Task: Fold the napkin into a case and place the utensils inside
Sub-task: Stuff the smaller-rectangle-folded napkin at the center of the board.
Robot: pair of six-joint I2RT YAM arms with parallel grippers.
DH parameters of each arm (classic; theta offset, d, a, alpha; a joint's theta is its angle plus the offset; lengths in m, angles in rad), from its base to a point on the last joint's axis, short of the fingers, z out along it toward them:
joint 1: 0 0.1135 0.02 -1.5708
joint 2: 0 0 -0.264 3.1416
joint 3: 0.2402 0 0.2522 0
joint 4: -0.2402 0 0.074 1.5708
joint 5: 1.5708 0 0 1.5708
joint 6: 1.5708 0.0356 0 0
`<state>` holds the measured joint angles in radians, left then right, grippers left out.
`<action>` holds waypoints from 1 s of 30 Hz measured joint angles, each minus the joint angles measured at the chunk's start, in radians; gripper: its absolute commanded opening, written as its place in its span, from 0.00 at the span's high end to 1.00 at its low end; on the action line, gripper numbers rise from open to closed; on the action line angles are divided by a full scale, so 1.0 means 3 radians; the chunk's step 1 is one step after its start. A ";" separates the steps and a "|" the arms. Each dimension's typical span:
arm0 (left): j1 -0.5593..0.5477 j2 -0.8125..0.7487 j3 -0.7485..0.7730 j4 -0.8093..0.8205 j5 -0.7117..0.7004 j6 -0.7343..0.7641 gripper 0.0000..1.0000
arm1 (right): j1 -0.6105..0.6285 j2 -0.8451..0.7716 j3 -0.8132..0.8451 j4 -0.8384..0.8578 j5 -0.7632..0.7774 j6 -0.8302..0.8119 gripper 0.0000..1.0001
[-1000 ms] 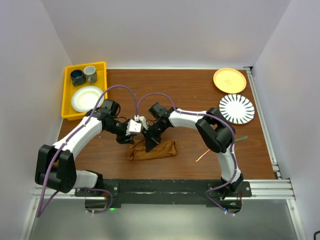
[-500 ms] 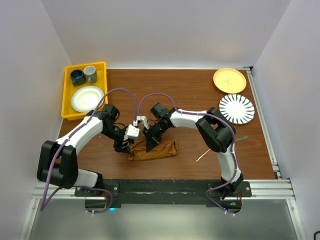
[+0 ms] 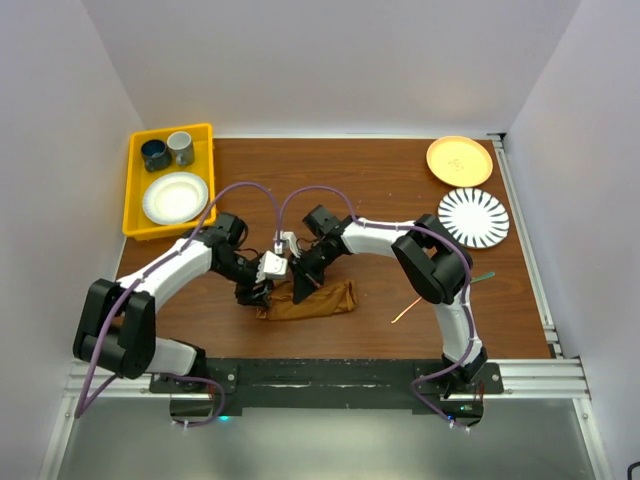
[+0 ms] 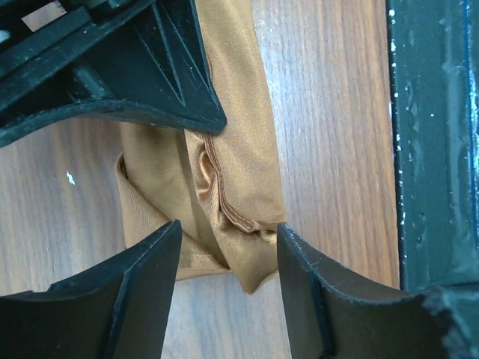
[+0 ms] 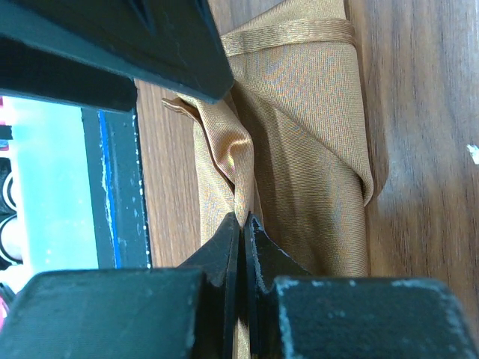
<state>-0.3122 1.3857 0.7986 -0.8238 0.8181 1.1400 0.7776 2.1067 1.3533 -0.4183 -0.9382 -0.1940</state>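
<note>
The rust-brown napkin (image 3: 318, 300) lies folded into a narrow, rumpled band near the table's front edge; whether it forms a case I cannot tell. My right gripper (image 3: 299, 292) is shut on a raised fold of the napkin (image 5: 314, 149), pinched at the fingertips (image 5: 243, 221). My left gripper (image 3: 257, 294) stands open, its jaws astride the left end of the napkin (image 4: 239, 172) without touching it (image 4: 228, 238). Two thin utensils lie to the right: a coppery one (image 3: 405, 312) and a greenish one (image 3: 484, 275).
A yellow tray (image 3: 135, 195) at the back left holds two cups and a white plate. A yellow plate (image 3: 458, 160) and a striped plate (image 3: 473, 217) sit at the back right. The black mounting rail (image 4: 434, 149) runs close to the napkin.
My left gripper has moved nearer, down to the napkin's left end, with its jaws a little wider. The right gripper has kept its pinch in place.
</note>
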 measured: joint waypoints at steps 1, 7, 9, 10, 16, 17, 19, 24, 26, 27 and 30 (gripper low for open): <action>-0.0028 -0.0003 -0.0015 0.0043 -0.0019 -0.0031 0.45 | 0.0000 0.0000 -0.0003 0.0003 -0.0001 0.0000 1.00; -0.0149 -0.0039 -0.0081 0.0182 -0.0100 -0.0128 0.58 | -0.0017 0.0000 -0.0004 0.0008 -0.0004 0.0010 1.00; -0.0174 -0.0064 -0.0102 0.0189 -0.0128 -0.0137 0.59 | -0.0022 -0.0001 -0.0004 0.0008 -0.0011 0.0015 1.00; -0.0192 -0.0078 -0.0109 0.0197 -0.0140 -0.0134 0.59 | -0.0022 -0.0001 -0.0004 0.0008 -0.0015 0.0023 1.00; -0.0296 -0.0126 -0.0149 0.0197 -0.0207 -0.0128 0.63 | -0.0038 -0.0001 -0.0004 0.0008 -0.0028 0.0038 1.00; -0.0303 -0.0126 -0.0149 0.0198 -0.0215 -0.0130 0.66 | -0.0041 -0.0001 -0.0004 0.0008 -0.0031 0.0039 1.00; -0.0318 -0.0127 -0.0149 0.0205 -0.0226 -0.0135 0.75 | -0.0043 -0.0001 -0.0004 0.0008 -0.0051 0.0039 1.00; -0.0326 -0.0135 -0.0150 0.0235 -0.0256 -0.0154 0.92 | -0.0045 -0.0001 -0.0005 0.0010 -0.0074 0.0038 0.99; -0.0340 -0.0142 -0.0150 0.0248 -0.0273 -0.0165 0.96 | -0.0048 -0.0001 -0.0006 0.0013 -0.0074 0.0038 0.83; -0.0352 -0.0148 -0.0150 0.0252 -0.0276 -0.0161 1.00 | -0.0048 -0.0001 -0.0006 0.0011 -0.0074 0.0041 0.78; -0.0384 -0.0164 -0.0150 0.0254 -0.0295 -0.0163 1.00 | -0.0050 -0.0001 -0.0006 -0.0004 -0.0076 0.0041 0.59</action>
<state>-0.4274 1.3365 0.7536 -0.7475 0.7296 1.0912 0.7628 2.1063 1.3514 -0.4194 -0.9611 -0.1818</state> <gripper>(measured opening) 0.029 0.286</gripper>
